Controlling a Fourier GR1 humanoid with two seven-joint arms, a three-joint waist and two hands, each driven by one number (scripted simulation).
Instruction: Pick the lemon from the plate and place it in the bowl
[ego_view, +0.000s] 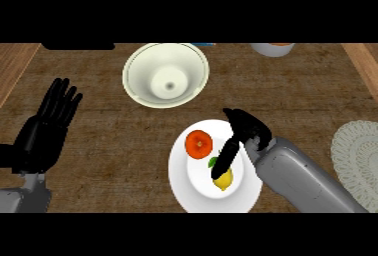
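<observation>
My right hand (247, 131) reaches its fingers (225, 160) down onto the lemon (224, 180), which lies on the plate (193, 192) beside a tomato (198, 144), though whether they grip it I cannot tell, the bowl (165, 74) beyond them.

Brown, mottled bench (111, 125) seen steeply from above, filling the view. Paler wooden strips run along its left (15, 65) and right (363, 57) edges. A pale woven mat (358, 160) lies at the right margin. Lighting even.
</observation>
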